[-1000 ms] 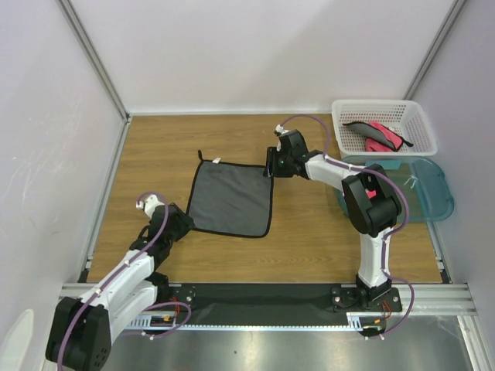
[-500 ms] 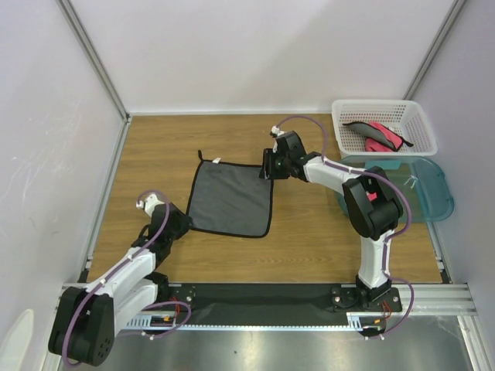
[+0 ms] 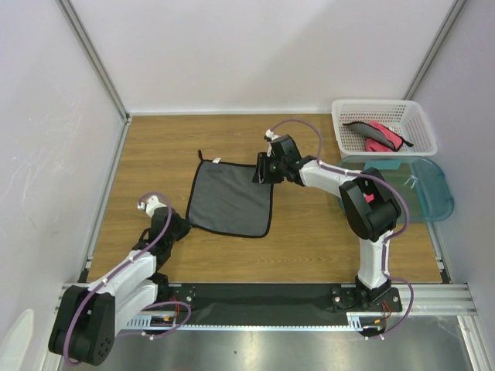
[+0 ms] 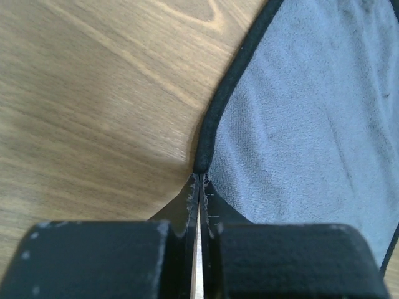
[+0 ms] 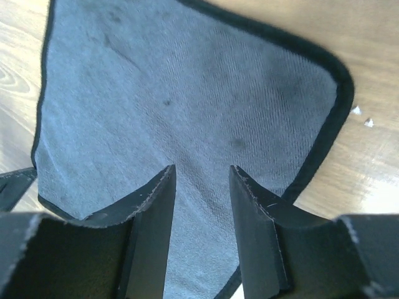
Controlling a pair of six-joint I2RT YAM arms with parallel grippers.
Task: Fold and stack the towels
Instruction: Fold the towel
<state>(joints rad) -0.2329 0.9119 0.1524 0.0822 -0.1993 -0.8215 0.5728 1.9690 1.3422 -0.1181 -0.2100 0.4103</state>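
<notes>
Pinching what seems the near-left corner of the towel (image 3: 230,199), the left gripper (image 4: 198,182) is closed tight, while the right gripper (image 5: 201,177) stands parted over the far-right corner.

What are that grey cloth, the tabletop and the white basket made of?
The grey towel looks like soft microfibre or terry: fine ribbed nap, matte, with a black stitched border. The tabletop seems wood or wood-look laminate, smooth, with visible grain. The white basket appears to be moulded plastic, judging by its regular lattice walls.
</notes>
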